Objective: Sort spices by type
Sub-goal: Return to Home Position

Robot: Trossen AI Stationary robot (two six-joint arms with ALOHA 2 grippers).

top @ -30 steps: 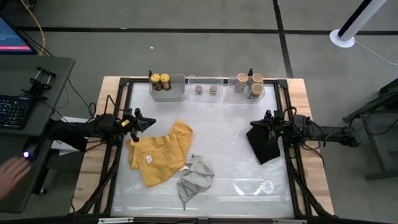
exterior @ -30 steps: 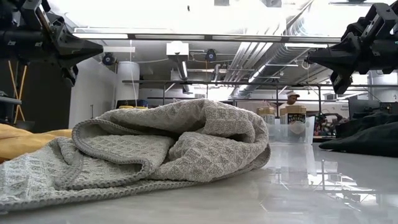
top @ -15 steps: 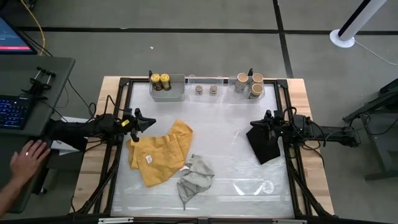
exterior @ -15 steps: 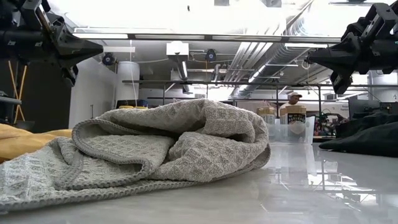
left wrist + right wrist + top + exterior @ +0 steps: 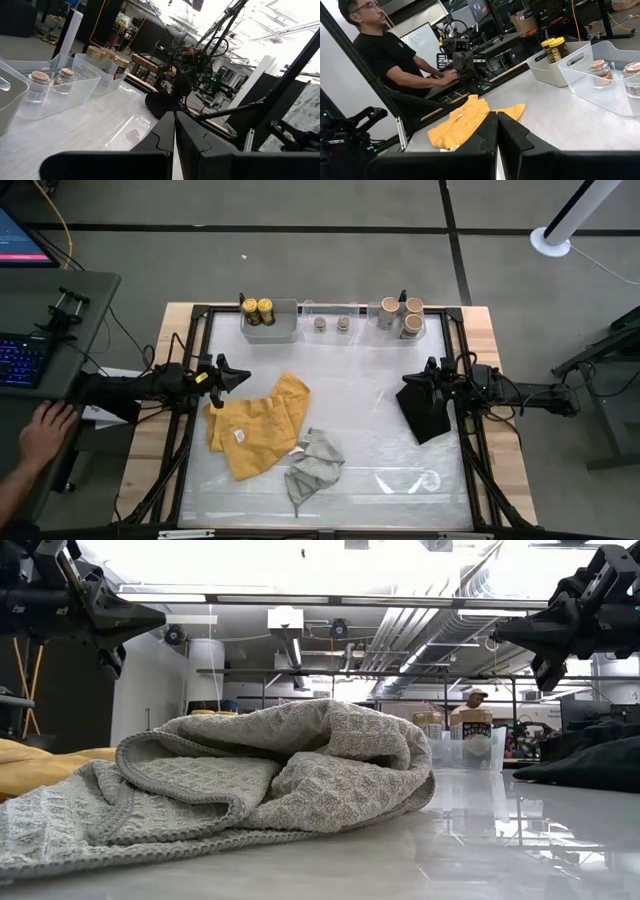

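Two dark jars with yellow tops [image 5: 258, 310] stand in a grey bin [image 5: 282, 332] at the table's far edge. Two tiny clear jars [image 5: 331, 324] stand in a clear bin beside it, and three tan jars with pale tops [image 5: 402, 313] stand in the clear bin to the right. My left gripper [image 5: 246, 377] hovers shut over the table's left side, above the yellow cloth's far end; its fingers meet in the left wrist view [image 5: 174, 131]. My right gripper [image 5: 403, 380] hovers shut on the right side, above the black cloth; its fingers meet in the right wrist view [image 5: 497, 131].
A yellow cloth [image 5: 255, 425] lies crumpled left of centre, a grey cloth [image 5: 315, 460] near the front middle, and a black cloth [image 5: 425, 410] under the right arm. A person sits at a desk left of the table, a hand [image 5: 45, 430] resting there.
Both arms have kept still. The person's hand at the desk left of the table has moved a little toward the keyboard.
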